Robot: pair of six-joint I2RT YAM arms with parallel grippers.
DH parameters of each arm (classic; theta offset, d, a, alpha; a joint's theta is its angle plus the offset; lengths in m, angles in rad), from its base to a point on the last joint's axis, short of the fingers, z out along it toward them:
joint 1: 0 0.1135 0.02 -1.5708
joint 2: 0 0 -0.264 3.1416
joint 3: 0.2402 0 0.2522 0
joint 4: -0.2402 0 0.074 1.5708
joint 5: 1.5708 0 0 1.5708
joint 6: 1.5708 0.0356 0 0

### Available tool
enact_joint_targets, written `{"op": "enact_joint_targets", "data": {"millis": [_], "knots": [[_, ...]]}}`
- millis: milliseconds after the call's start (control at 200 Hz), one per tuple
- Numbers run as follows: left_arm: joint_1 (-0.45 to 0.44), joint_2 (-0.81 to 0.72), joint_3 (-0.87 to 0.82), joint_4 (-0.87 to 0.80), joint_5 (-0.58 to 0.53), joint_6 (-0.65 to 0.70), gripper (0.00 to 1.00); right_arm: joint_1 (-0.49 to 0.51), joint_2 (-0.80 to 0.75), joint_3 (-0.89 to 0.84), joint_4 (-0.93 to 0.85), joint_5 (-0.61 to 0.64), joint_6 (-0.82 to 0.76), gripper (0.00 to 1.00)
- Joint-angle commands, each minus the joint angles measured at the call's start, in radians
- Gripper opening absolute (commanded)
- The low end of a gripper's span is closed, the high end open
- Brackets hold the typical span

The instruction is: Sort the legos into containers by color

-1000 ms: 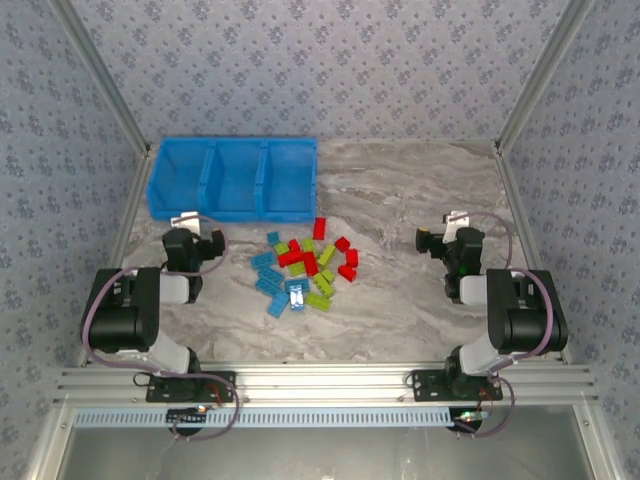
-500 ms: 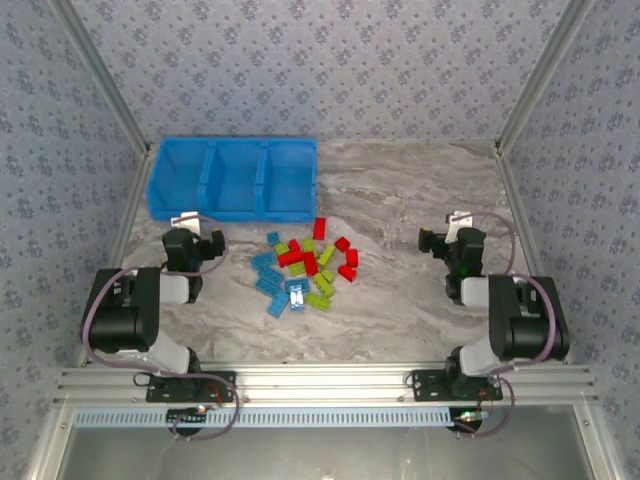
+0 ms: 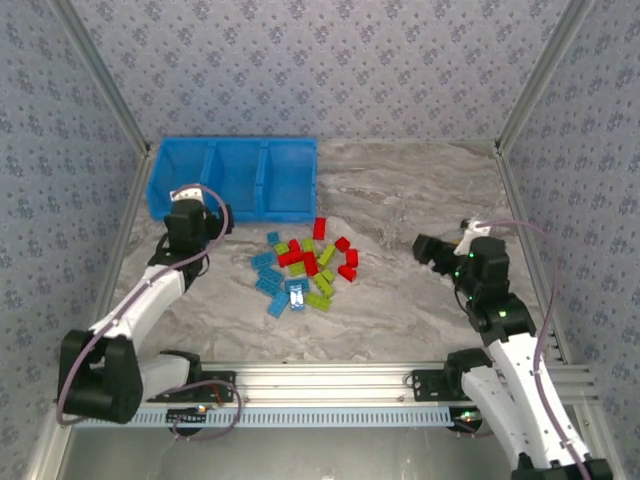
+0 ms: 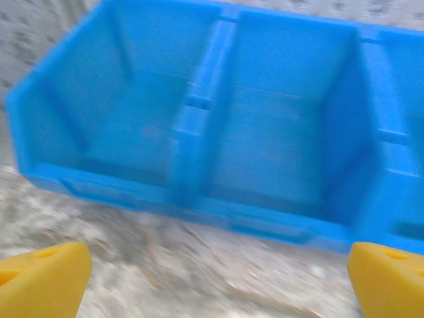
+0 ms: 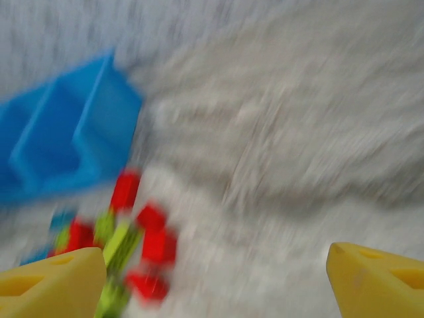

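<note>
Left end effector [image 3: 200, 222]: spread wide, nothing between the yellow fingertips [image 4: 46, 281]; it hangs just in front of the bin, facing the left and middle compartments
Right end effector [image 3: 432, 250]: fingers well apart, nothing held; it sits over bare tabletop to the right of the heap and points toward it, though its wrist view is blurred
Legos [image 3: 305, 270]: a loose heap mid-tabletop between the two arms, near the bin's front wall but not touching it; reds lie toward the right and far side, blues toward the left, greens are mixed through
Bin [image 3: 235, 143]: far left of the tabletop [image 3: 420, 190], three compartments side by side; the two the left wrist camera faces hold no brick
Step in hand: probably the approach to a first pick, with nothing sorted yet
Best target: an outlying brick at the heap's edge, such as the red brick [image 3: 319, 228] on the far side, clear of its neighbours
Approach: come straight down, fingers astride the brick's short sides, and close only once both pads are level with it
Division: the right arm is better placed for reds, the left for blues
Risk: a slanted entry may nudge touching bricks and scatter the heap
</note>
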Motion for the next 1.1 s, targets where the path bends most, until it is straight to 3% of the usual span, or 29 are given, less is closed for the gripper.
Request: {"op": "enact_joint_targets", "data": {"millis": [0,130,215,300,525,670,785,1094], "knots": [[-0.145,-0.069,0.034,-0.335,0.085,-0.221,0.99,0.17,0.062,0.046,-0.313,-0.115,0.09,0.88],[-0.333,-0.083,0.027,-0.353,0.116,-0.275,0.98,0.445,0.119,0.028,-0.255,-0.102,0.17,0.88],[-0.379,-0.057,0.037,-0.404,0.104,-0.256,0.97,0.592,0.136,0.015,-0.227,-0.039,0.221,0.88],[-0.383,-0.022,0.033,-0.429,0.098,-0.254,0.9,0.681,0.149,0.009,-0.227,0.022,0.247,0.89],[-0.376,0.117,0.049,-0.399,0.079,-0.253,0.77,0.71,0.126,-0.016,-0.238,0.039,0.272,0.89],[-0.324,0.247,0.119,-0.386,0.022,-0.222,0.77,0.71,0.089,-0.05,-0.219,0.033,0.307,0.89],[-0.253,0.354,0.174,-0.381,0.091,-0.225,0.81,0.712,0.071,-0.063,-0.226,0.038,0.322,0.89],[-0.247,0.496,0.217,-0.297,0.152,-0.235,0.83,0.714,0.053,-0.087,-0.232,0.069,0.355,0.88]]}}
